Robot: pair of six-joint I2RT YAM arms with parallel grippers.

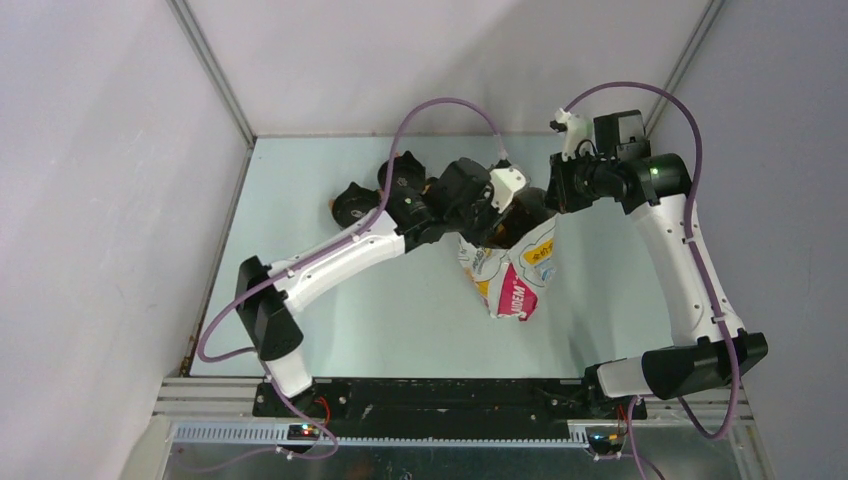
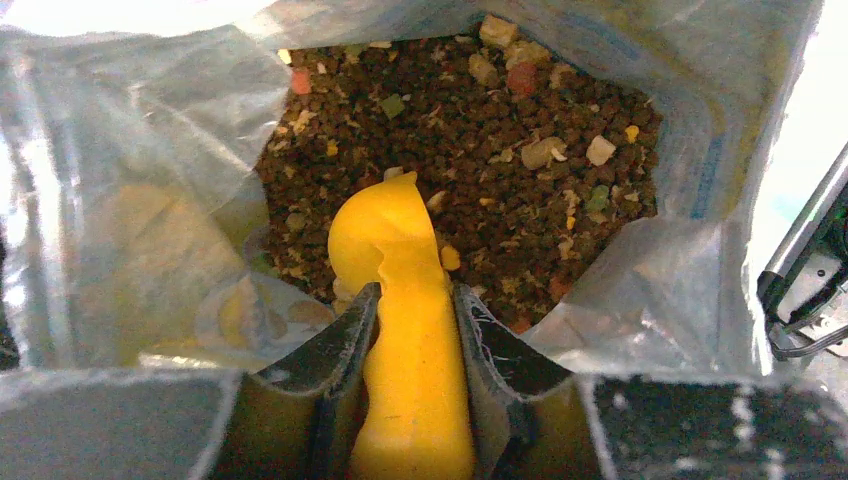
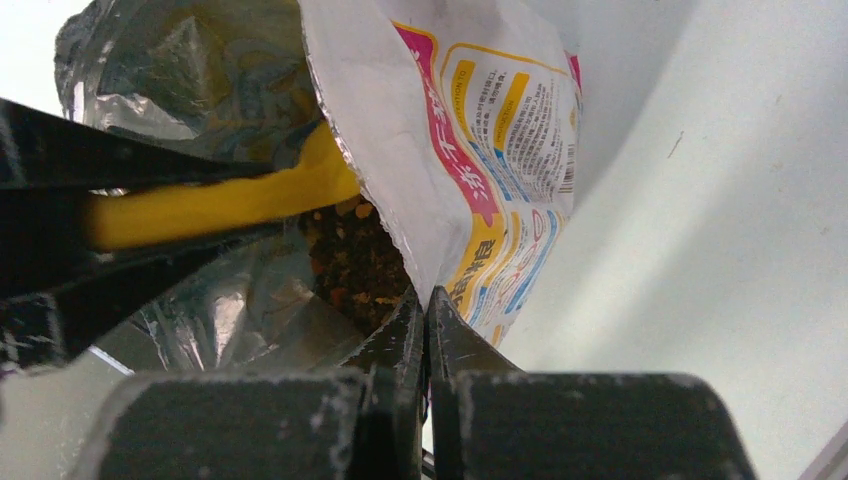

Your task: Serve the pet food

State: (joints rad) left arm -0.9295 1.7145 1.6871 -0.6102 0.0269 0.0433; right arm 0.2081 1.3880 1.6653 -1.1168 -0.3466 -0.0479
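The pet food [image 2: 470, 150] is a heap of brown kibble with lighter bits at the bottom of the open printed bag [image 1: 512, 275]. My left gripper [image 2: 415, 305] is shut on the handle of the orange-yellow scoop [image 2: 395, 250]. It reaches down into the bag mouth, with the scoop's head touching the kibble. My right gripper [image 3: 425, 300] is shut on the bag's top rim [image 3: 400, 200] and holds the mouth open. The kibble [image 3: 355, 265] and the scoop handle [image 3: 220, 205] also show in the right wrist view. From above, both grippers [image 1: 495, 215] [image 1: 548, 200] meet over the bag.
A dark round object [image 1: 352, 207] sits on the pale table [image 1: 400, 310] at the back left, beside the left arm. Grey walls close in the table on the left, back and right. The bag's foil lining [image 2: 130, 200] crowds the left gripper.
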